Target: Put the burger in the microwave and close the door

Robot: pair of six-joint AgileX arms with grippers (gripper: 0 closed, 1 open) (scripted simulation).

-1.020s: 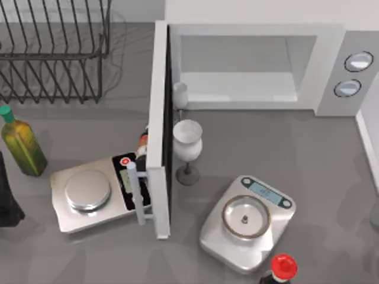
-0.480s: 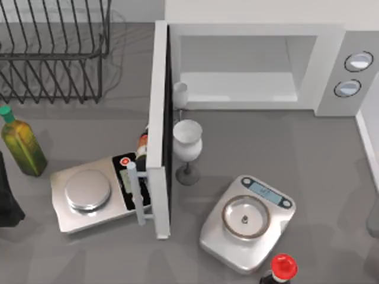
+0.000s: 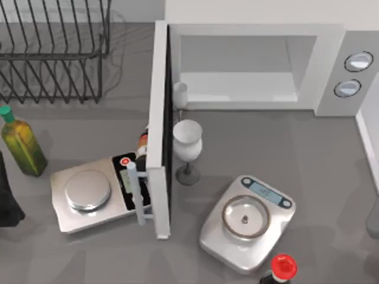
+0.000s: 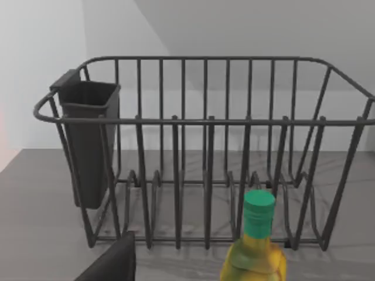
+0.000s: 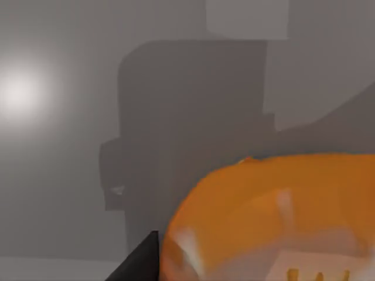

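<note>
The boxy white microwave (image 3: 254, 65) stands at the table's back, its flat door (image 3: 159, 127) swung wide open; close before the right wrist camera, the glossy round orange burger (image 5: 275, 216) lies on smooth grey; I cannot tell either gripper's jaws; the left wrist view faces a dark wire rack (image 4: 205, 152).
</note>
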